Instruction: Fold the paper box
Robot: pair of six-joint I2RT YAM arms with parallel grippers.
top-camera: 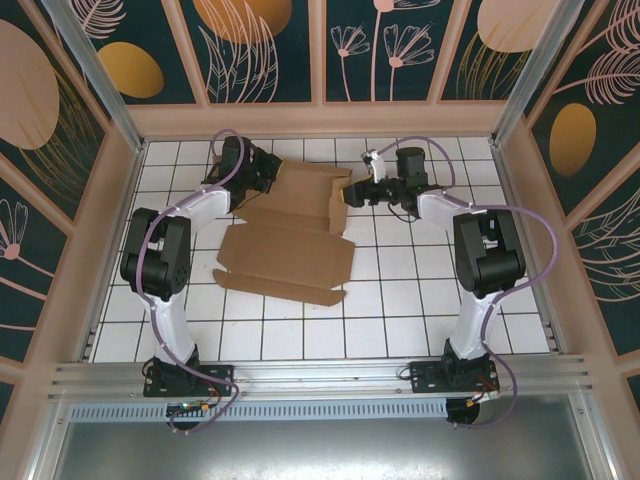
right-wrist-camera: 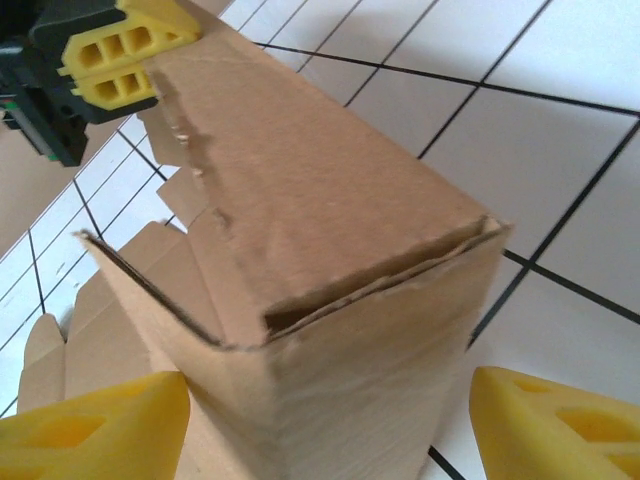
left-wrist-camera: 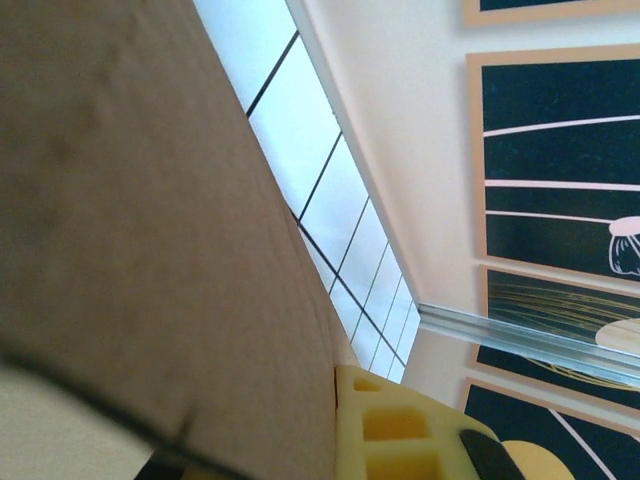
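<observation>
**wall pinned on the left, corner straddled on the right**

starting left: pinching the far end of a raised wall of the paper box [top-camera: 290,250] with the left gripper [right-wrist-camera: 112,66], jaws fully closed on the cardboard edge, apparently to hold that wall upright. below and beyond those fingertips, lying flat on the tiled table [top-camera: 400,300]: the rest of the sheet, flaps unfolded. moving right: hovering the right gripper [top-camera: 352,192] partly open, gripping nothing, yellow pads [right-wrist-camera: 95,425] either side of the upright folded corner straight ahead. probably poised to square that corner.
</observation>
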